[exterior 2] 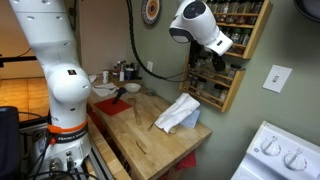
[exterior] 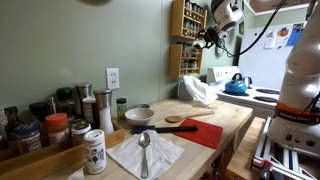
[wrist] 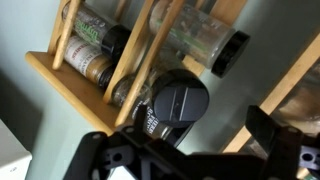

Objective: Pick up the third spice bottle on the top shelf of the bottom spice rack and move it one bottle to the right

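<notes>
A wooden wall spice rack [exterior: 190,38] holds rows of bottles standing upright; it also shows in the other exterior view [exterior 2: 238,55]. In both exterior views my gripper [exterior: 210,36] [exterior 2: 224,46] is raised right against the rack. In the wrist view a black-capped spice bottle [wrist: 178,102] with a dark label lies between my fingers, close to the left one. My gripper [wrist: 200,122] is open, with a wide gap to the right finger. Other bottles [wrist: 95,45] sit in the wooden slots [wrist: 70,75] to the left and above.
Below the rack is a wooden counter [exterior: 225,118] with a white cloth [exterior: 197,92], wooden spoon [exterior: 185,118], red mat [exterior: 205,133], bowl [exterior: 139,115], and a napkin with a spoon [exterior: 146,153]. A blue kettle [exterior: 236,86] sits on the stove. Several jars [exterior: 58,125] stand nearby.
</notes>
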Available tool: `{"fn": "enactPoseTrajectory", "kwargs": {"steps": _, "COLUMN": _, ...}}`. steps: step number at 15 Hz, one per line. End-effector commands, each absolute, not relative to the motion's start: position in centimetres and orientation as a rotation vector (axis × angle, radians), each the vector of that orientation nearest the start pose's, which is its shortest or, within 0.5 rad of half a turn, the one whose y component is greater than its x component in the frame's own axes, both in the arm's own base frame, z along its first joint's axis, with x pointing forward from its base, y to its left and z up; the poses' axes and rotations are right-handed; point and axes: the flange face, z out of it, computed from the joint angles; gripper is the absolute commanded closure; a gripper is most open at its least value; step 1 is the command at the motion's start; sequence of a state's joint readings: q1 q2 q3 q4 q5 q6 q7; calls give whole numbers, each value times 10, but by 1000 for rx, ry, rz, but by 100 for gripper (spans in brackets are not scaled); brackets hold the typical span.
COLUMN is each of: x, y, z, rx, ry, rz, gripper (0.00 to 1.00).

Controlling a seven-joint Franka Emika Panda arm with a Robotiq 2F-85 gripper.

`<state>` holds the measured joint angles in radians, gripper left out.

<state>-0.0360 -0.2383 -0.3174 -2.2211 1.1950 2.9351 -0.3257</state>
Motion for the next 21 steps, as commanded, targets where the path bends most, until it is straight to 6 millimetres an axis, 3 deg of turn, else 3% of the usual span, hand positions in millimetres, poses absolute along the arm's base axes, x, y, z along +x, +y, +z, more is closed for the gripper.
{"fn": "enactPoseTrajectory", "kwargs": {"steps": 1, "x": 457, "y": -245, "z": 549, "rx": -1987, "ry": 1127, "rz": -1312, "gripper": 0}}
{"fn": "enactPoseTrajectory", "kwargs": {"steps": 9, "x": 462, "y": -243, "z": 537, "rx": -2032, "ry": 956, "rz": -1365, "gripper": 0}}
{"fn": "enactPoseTrajectory", "kwargs": {"steps": 16, "x": 457, "y": -259, "z": 530, "rx": -2060, "ry": 1040, "rz": -1382, "gripper": 0}}
{"fn": "enactPoseTrajectory", "kwargs": {"steps": 21, "x": 456, "y": -257, "z": 519, "rx": -2084, "ry": 1061, "rz": -1296, "gripper": 0}}
